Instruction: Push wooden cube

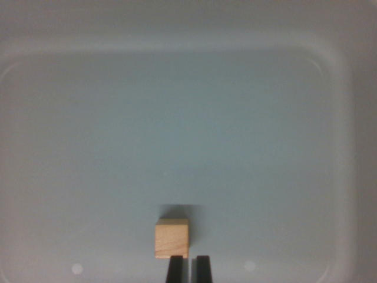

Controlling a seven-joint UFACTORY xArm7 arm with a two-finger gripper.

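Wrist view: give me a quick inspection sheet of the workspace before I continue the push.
Surface: pale tray, raised rim with rounded corners, bare floor.
Job's things: wooden cube, upright, low in the view, shadow behind it.
Clutter: nothing seen; two faint light spots on the floor.
End effector: two dark fingertips close together at the bottom edge, just beside the cube; contact unclear.
Cables: nothing seen.
Surroundings: nothing seen beyond the rim.

You'll find the wooden cube (172,238) inside the tray (344,88), on its floor, just ahead of your claw (188,269) and slightly toward the wrist view's left; the tray's far wall lies well beyond it.
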